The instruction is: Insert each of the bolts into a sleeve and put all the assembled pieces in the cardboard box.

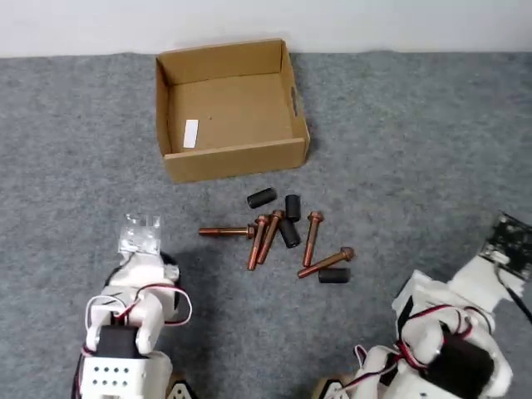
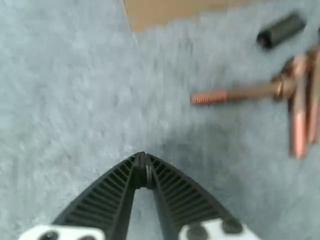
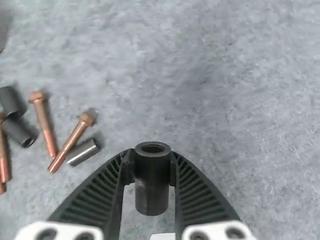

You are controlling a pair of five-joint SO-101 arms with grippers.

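Black sleeve [image 3: 152,190], stiff and slick I'm judging, is sitting clamped across its sides in my right hand [image 3: 151,157]; left hand [image 2: 145,166] is hovering closed, empty.

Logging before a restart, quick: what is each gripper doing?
Left gripper: closed, empty.
Right gripper: closed on a black sleeve.

- Desk [image 1: 432,141] is grey and felt-like, edge to edge.
- Plain white wall [image 1: 399,23] along its far side.
- Light soft and even, shadows faint.
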